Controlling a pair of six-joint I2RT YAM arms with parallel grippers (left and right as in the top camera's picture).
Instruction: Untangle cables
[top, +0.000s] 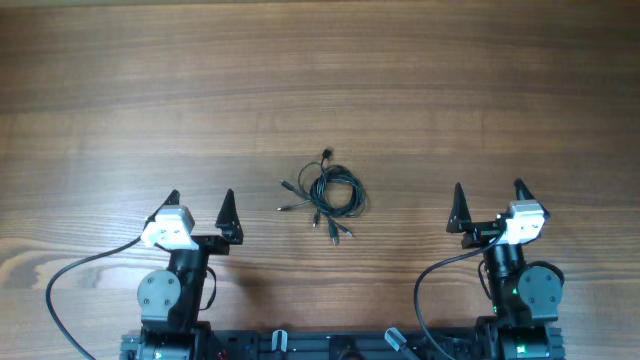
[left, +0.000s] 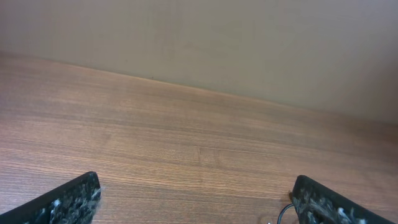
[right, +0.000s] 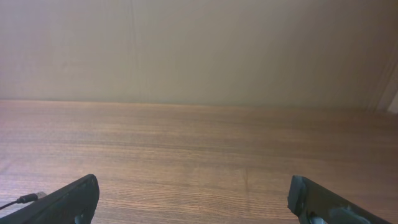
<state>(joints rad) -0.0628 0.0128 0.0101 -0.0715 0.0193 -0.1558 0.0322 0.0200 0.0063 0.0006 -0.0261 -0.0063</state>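
Note:
The cables (top: 328, 192) lie as a small tangled coil of thin black wire in the middle of the wooden table, with plug ends sticking out to the left, top and bottom. My left gripper (top: 200, 199) stands open to the left of the coil, well apart from it. My right gripper (top: 489, 190) stands open to the right, also apart. In the left wrist view a loop of cable (left: 283, 213) peeks out beside the right finger. In the right wrist view a plug end (right: 25, 199) shows just above the left finger. Nothing sits between either pair of fingers.
Thicker black arm cables (top: 60, 290) loop through the air from each gripper back toward the front edge. A plain wall (right: 199, 50) rises beyond the table's far edge.

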